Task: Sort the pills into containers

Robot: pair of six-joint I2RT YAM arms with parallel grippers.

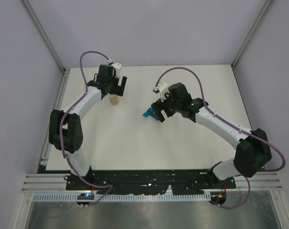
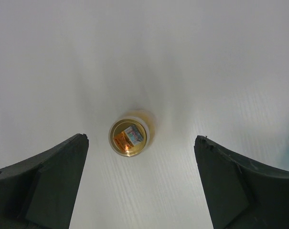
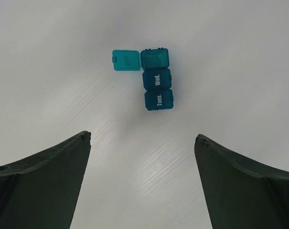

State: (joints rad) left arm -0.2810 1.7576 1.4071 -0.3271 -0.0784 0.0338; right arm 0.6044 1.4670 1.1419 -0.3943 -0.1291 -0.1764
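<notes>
The containers [image 3: 156, 80] are a teal strip of three joined compartments lying on the white table. The far compartment's lid [image 3: 125, 60] is flipped open to the left; the "Wed." and "Tues." lids are closed. My right gripper [image 3: 142, 136] hangs open just short of the strip, with nothing between its fingers. In the top view the containers [image 1: 147, 114] sit just left of the right gripper [image 1: 156, 114]. My left gripper [image 2: 140, 137] is open above an upright, uncapped clear vial [image 2: 129, 137]. Orange and a label show inside it, but no single pills can be made out.
The tan-tinted vial [image 1: 115, 100] stands just in front of the left gripper [image 1: 116, 88] at the back left of the table [image 1: 149, 148]. Grey walls enclose the table on three sides. A black rail runs along the near edge by the arm bases.
</notes>
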